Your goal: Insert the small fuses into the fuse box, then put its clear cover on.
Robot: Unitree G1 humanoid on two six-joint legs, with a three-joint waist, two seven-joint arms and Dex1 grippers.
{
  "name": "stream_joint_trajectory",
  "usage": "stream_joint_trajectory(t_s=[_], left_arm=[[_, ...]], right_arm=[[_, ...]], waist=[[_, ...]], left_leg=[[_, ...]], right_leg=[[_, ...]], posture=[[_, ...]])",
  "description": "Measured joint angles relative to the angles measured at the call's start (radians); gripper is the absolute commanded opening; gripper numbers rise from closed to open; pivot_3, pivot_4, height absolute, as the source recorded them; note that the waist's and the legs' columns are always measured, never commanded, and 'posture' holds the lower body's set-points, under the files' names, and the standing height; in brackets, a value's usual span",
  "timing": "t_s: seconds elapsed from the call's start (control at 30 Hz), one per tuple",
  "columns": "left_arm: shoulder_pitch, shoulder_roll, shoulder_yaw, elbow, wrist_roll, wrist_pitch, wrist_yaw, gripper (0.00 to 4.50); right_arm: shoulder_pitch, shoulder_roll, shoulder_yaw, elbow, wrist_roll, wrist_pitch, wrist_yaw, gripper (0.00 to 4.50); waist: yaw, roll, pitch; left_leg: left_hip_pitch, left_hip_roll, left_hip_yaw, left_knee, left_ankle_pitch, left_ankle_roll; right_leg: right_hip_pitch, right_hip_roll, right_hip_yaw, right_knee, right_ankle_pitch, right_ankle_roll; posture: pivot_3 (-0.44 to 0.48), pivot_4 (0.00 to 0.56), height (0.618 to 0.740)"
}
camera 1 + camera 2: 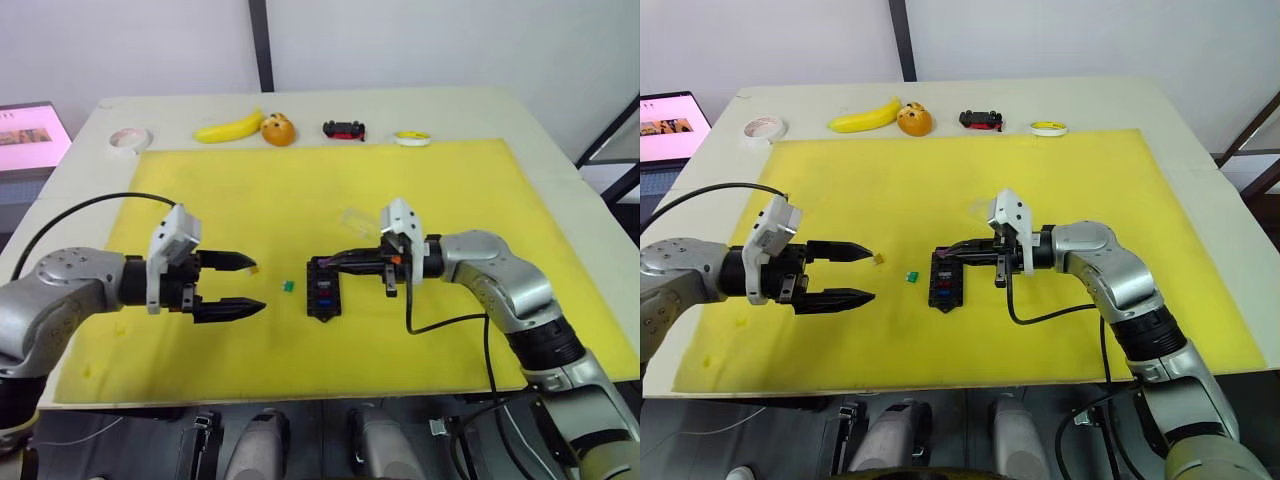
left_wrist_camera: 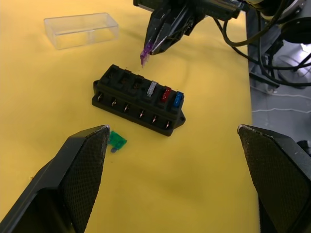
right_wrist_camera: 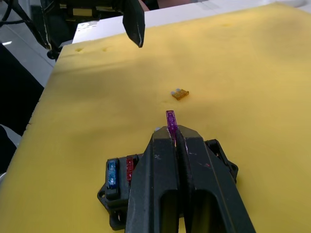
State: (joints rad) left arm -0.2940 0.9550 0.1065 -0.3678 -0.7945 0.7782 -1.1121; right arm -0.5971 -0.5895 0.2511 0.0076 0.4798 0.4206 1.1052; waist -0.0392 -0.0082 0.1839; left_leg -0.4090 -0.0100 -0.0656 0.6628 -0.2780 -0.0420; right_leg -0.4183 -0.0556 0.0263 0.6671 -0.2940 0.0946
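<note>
The black fuse box (image 1: 323,287) lies mid-mat with pale, red (image 2: 166,93) and blue fuses seated in one row. My right gripper (image 1: 322,262) hovers just above the box's far end, shut on a purple fuse (image 3: 170,120) that sticks out past its fingertips. A green fuse (image 1: 287,286) lies loose on the mat left of the box. An amber fuse (image 1: 256,267) lies on the mat by the upper fingertip of my left gripper (image 1: 255,285), which is open and empty. The clear cover (image 1: 357,220) rests behind the box.
Everything sits on a yellow mat (image 1: 450,330) on a white table. Along the far edge are a tape roll (image 1: 129,139), a banana (image 1: 230,127), an orange fruit (image 1: 278,129), a black-and-red toy car (image 1: 343,129) and a small yellow roll (image 1: 411,138). A screen (image 1: 30,135) stands at far left.
</note>
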Motion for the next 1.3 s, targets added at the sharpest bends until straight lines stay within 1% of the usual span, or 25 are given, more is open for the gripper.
stream_joint_trajectory(t_s=[0.1,0.23,0.53,0.7,1.3], left_arm=[[-0.006,0.0,-0.01,0.0,0.001,0.0,0.0,4.43],[-0.014,0.0,-0.011,-0.002,0.001,0.0,0.001,4.43],[0.005,0.002,-0.006,-0.033,-0.002,0.004,0.01,4.43],[0.019,0.002,-0.001,-0.043,-0.002,0.007,0.017,4.43],[0.025,0.002,-0.001,-0.045,-0.002,0.003,0.024,4.43]], right_arm=[[0.0,0.023,0.005,0.061,-0.033,-0.033,0.031,0.0],[-0.003,0.043,0.008,0.094,-0.059,-0.06,0.067,0.0],[-0.023,0.09,0.008,0.139,-0.092,-0.097,0.109,0.0],[-0.068,0.11,0.006,0.144,-0.091,-0.076,0.116,0.0],[-0.068,0.124,0.001,0.211,-0.122,-0.122,0.137,0.0]], waist=[[-0.001,0.0,0.0],[-0.001,0.0,0.0],[-0.004,0.0,0.0],[-0.003,0.0,0.0],[-0.003,0.0,0.0]], left_leg=[[0.0,0.0,0.0,0.0,0.0,0.0],[0.0,0.0,0.0,0.0,0.0,0.0],[0.001,0.0,0.0,0.0,0.0,0.0],[0.001,0.0,0.0,0.001,0.0,0.0],[0.001,0.0,0.0,0.001,0.0,0.0]], right_leg=[[0.0,0.0,0.0,0.0,0.0,0.0],[0.0,0.0,0.0,0.001,0.0,0.0],[0.0,0.0,0.0,0.002,0.0,0.0],[0.0,0.0,0.0,0.002,0.0,0.0],[0.0,0.0,0.0,0.003,0.0,0.0]], posture=[[0.0,0.15,0.74],[0.0,0.15,0.74],[0.0,0.15,0.74],[0.0,0.15,0.74],[0.0,0.15,0.74]])
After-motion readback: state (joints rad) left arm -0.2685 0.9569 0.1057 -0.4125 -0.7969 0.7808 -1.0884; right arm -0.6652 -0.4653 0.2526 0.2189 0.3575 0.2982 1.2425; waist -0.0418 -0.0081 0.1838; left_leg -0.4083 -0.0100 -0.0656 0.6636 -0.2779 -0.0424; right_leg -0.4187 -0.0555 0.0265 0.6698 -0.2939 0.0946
